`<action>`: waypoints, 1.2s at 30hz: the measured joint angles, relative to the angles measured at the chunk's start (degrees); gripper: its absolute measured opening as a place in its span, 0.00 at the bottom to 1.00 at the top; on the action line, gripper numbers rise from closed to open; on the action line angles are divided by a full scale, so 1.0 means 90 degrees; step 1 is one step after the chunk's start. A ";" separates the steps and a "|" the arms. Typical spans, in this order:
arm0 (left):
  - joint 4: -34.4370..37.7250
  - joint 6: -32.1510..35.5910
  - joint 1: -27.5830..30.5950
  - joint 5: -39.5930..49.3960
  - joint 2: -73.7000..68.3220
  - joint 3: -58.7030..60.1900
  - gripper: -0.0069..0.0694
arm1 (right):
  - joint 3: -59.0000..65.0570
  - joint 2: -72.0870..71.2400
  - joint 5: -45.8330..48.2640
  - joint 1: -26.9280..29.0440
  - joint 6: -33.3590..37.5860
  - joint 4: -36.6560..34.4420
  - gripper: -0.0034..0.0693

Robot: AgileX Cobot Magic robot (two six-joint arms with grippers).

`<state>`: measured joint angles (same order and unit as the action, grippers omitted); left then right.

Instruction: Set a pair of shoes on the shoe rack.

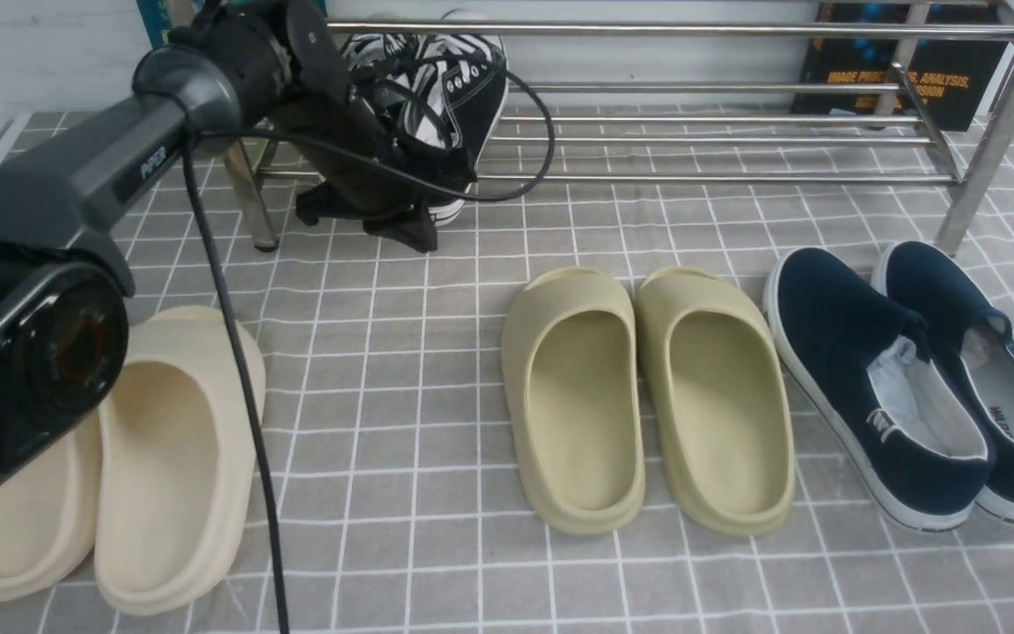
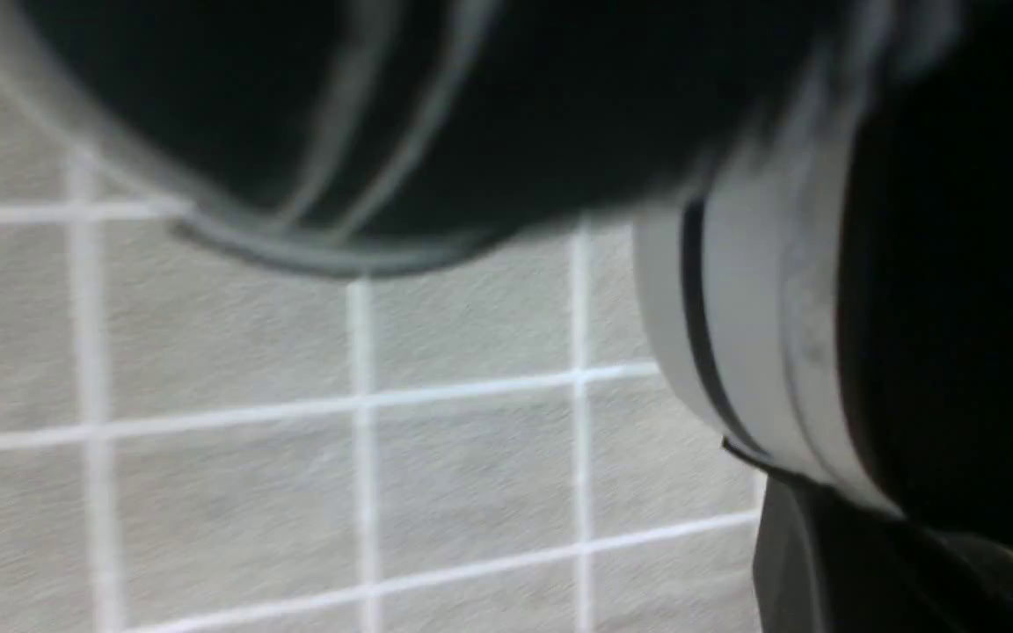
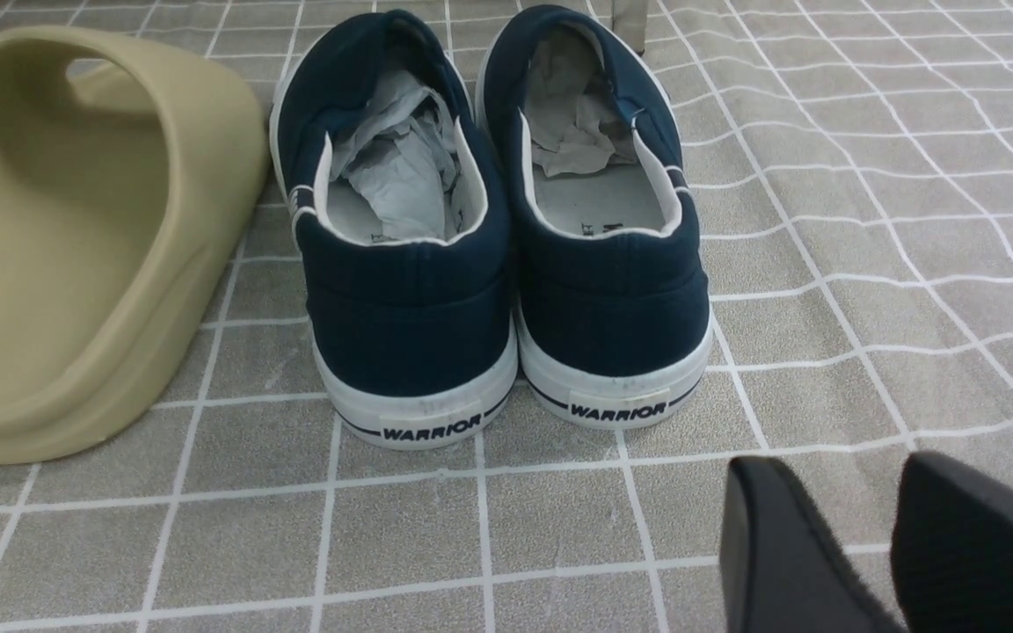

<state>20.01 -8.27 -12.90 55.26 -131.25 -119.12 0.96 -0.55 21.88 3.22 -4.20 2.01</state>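
Observation:
A black sneaker (image 1: pixel 472 88) with white laces and a zebra lining leans at the left end of the shoe rack (image 1: pixel 692 178), its white sole hanging over the front lower bar. My left arm hides much of the pair. My left gripper (image 1: pixel 403 231) points down just in front of that sole, shut, with the sneaker pinched between its fingers. The blurred left wrist view shows one black sneaker (image 2: pixel 471 114) and a second sneaker's white sole (image 2: pixel 761 352) pressed close over one finger (image 2: pixel 823 571). My right gripper (image 3: pixel 849 475) hovers open and empty in front of the navy shoes.
Cream slides (image 1: pixel 155 458) lie front left under my left arm. Olive slides (image 1: pixel 648 396) sit in the middle and navy slip-ons (image 1: pixel 912 379) on the right. A dark book (image 1: pixel 903 62) leans behind the rack. A checked grey cloth (image 1: pixel 401 352) covers the surface.

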 joint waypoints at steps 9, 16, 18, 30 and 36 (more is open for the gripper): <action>0.0801 0.0003 -0.0019 -0.0812 0.0000 -0.0007 0.07 | 0.0000 0.0000 0.0000 0.0000 0.0000 0.0000 0.38; 0.0713 0.0003 0.0000 -0.0589 -0.0007 -0.0107 0.07 | 0.0000 0.0000 0.0000 0.0000 0.0000 0.0000 0.38; 0.0686 0.0012 0.0000 -0.0395 0.0029 -0.0200 0.07 | 0.0000 0.0000 0.0000 0.0000 0.0000 0.0000 0.38; -0.0597 0.0333 0.0000 0.1676 0.2214 -0.0790 0.07 | 0.0000 0.0000 0.0000 0.0000 0.0020 0.0000 0.38; -0.1556 0.0274 0.0000 0.1831 0.4096 -0.0711 0.07 | 0.0000 0.0000 0.0000 0.0000 0.0020 0.0000 0.38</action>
<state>6.01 -5.80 -12.90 71.74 -94.38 -125.51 0.96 -0.55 21.88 3.22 -4.02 2.01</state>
